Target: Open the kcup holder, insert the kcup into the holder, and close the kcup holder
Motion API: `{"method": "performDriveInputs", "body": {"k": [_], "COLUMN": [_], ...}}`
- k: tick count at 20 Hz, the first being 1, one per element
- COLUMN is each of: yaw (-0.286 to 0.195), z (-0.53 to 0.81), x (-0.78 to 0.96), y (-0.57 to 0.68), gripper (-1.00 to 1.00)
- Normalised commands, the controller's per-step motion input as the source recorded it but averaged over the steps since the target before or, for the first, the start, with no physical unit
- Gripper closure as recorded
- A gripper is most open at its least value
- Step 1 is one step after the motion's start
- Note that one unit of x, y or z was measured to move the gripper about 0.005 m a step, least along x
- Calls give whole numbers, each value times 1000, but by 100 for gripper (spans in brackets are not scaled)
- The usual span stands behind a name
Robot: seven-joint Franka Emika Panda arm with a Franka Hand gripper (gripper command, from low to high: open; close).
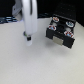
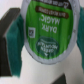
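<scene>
The white table (image 1: 20,65) fills most of the exterior view, pale and blurred; above it the robot arm (image 1: 28,12) comes down as a white column from the top edge, left of centre in the exterior view; to the exterior view's right of the arm sits the kcup holder (image 1: 60,31), a black boxy unit whose drawer stands pulled out toward the camera, with several pods (image 1: 61,25) showing white and red tops in its round slots, though how many slots are free is too blurred to tell; the holder and the arm stand apart, with bare table between them; at the arm's lower end the gripper (image 1: 28,36) hangs just over the table, its dark tips pinching a small pale object; the wrist view shows that object close up as the kcup (image 2: 46,31), its round green top with a white rim facing the camera and filling most of the frame, the printed lettering partly legible; teal finger pads (image 2: 17,31) press against the cup's side on both flanks, so the gripper is clamped on the kcup, held clear of the holder.
</scene>
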Motion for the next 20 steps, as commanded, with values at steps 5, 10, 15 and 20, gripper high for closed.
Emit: {"method": "performDriveInputs", "body": {"k": [5,10,15,20], "yaw": [22,24,18,23], "z": [511,444,409,277], "x": [56,50,35,1], "y": [656,666,680,680], "gripper": [100,100,100,100]}}
